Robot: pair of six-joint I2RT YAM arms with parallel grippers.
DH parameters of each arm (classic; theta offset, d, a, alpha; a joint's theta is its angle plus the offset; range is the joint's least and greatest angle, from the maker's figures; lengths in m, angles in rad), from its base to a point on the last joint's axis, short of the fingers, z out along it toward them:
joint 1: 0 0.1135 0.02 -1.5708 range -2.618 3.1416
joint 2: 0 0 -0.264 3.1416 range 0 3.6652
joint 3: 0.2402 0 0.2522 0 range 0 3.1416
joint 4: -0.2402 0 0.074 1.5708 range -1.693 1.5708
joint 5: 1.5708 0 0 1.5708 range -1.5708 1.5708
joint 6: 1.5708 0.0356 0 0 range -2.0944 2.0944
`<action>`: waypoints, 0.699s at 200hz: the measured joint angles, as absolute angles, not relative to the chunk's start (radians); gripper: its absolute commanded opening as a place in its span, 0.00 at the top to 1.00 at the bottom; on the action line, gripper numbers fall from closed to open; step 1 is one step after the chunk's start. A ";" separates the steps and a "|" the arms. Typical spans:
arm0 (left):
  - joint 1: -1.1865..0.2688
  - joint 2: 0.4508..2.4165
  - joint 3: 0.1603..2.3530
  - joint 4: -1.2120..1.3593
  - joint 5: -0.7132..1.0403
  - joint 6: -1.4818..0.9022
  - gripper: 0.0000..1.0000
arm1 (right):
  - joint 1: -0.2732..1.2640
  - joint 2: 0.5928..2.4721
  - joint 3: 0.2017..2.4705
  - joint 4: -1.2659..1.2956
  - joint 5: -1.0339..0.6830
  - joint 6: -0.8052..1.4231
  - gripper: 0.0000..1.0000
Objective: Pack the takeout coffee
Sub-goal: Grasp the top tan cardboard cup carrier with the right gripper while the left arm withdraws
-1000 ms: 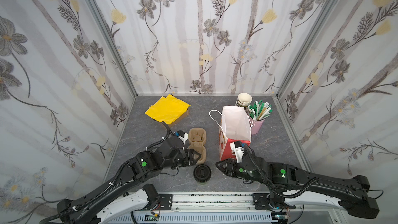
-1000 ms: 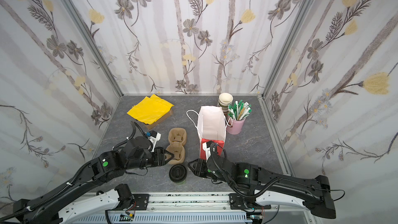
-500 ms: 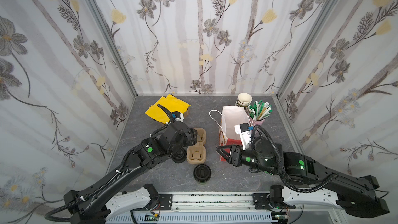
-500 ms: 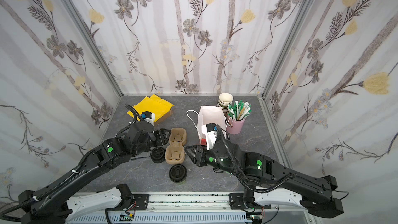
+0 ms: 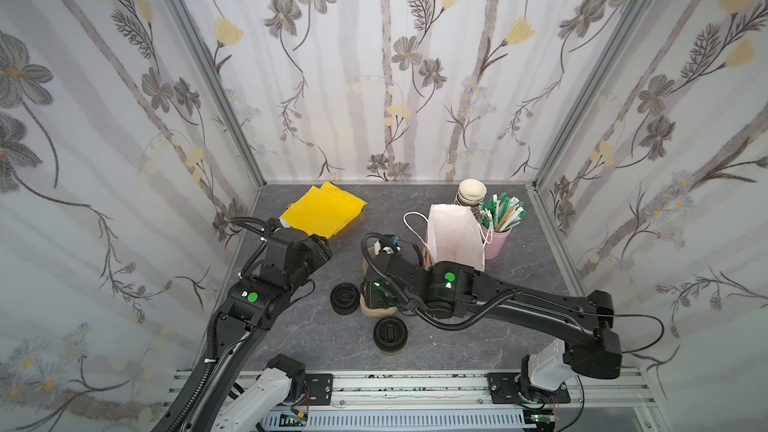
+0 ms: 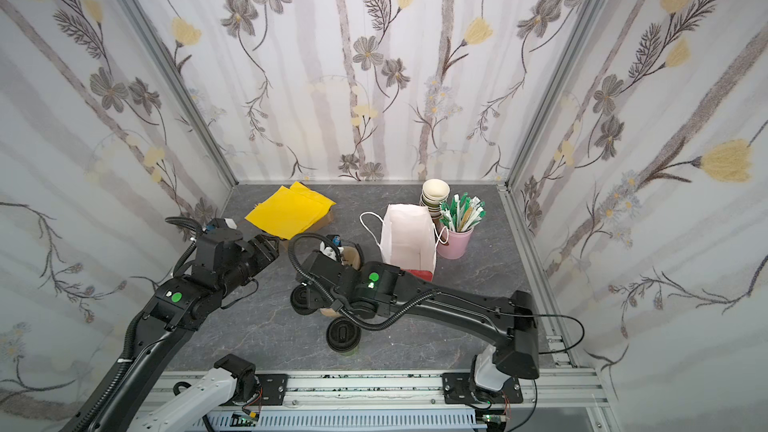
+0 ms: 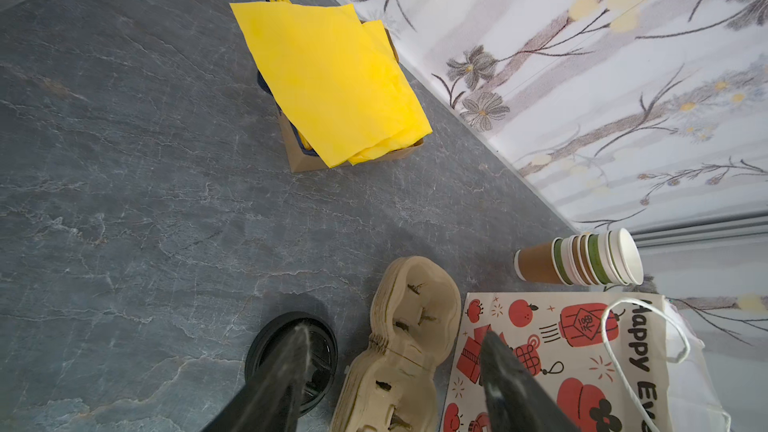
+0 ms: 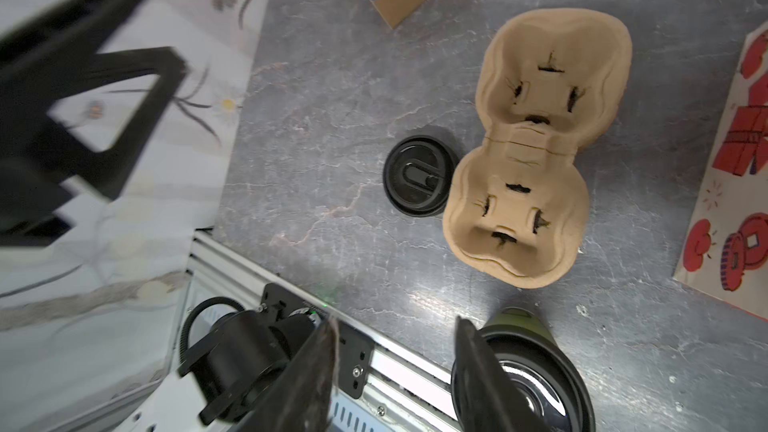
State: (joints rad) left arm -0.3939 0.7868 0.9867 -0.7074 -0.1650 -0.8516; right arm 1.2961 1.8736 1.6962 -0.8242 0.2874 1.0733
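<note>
Your right pincer (image 8: 395, 322) stands with its jaws moderately apart and nothing between them. One of its fingers (image 8: 482, 367) shows in front of the takeout coffee (image 8: 544, 388), but you cannot tell from the wrist view whether it touches the cup. The coffee is not held. It stands upright on the grey table (image 5: 536, 259), black lid on and dark green side showing, near the front rail. In both top views it sits just beside the near end of the pulp cup carrier (image 5: 376, 311), at (image 5: 389, 334) and (image 6: 343, 334).

The right arm reaches across the middle and hides most of the carrier from above. The right wrist view shows the carrier (image 8: 536, 151) whole, both of its wells bare. A short pile of black lids (image 8: 417, 176) lies against the carrier's side.

Your left pincer (image 7: 395, 331) is wide and grips nothing. In its wrist view one finger (image 7: 291, 367) crosses the lid pile and the other crosses the printed paper bag (image 7: 561, 347).

The bag (image 5: 455, 238) stands upright with its mouth up, just beyond the carrier. Behind it sit a stack of lidless cups (image 5: 471, 192) and a pink cup (image 5: 496, 238) full of stirrers. Yellow napkins (image 5: 324, 211) lie on a cardboard box (image 7: 303, 164) near the back left corner.
</note>
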 measured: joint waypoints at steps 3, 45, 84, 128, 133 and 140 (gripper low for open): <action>-0.393 0.776 0.979 -0.708 -0.167 -0.857 0.34 | 1.295 1.890 1.711 -0.838 0.292 1.079 0.51; -0.391 0.670 0.885 -0.712 -0.185 -0.906 0.35 | 1.241 2.081 1.861 -0.960 0.334 1.147 0.50; -0.391 0.614 0.828 -0.717 -0.196 -0.937 0.35 | 1.173 2.170 1.878 -0.987 0.334 1.170 0.46; -0.391 0.579 0.774 -0.715 -0.199 -0.950 0.34 | 1.118 2.246 1.919 -0.984 0.323 1.169 0.43; -0.391 0.574 0.768 -0.715 -0.199 -0.951 0.34 | 1.115 2.257 1.926 -0.985 0.322 1.169 0.43; -0.391 0.567 0.760 -0.716 -0.199 -0.955 0.34 | 1.110 2.268 1.935 -0.985 0.320 1.168 0.43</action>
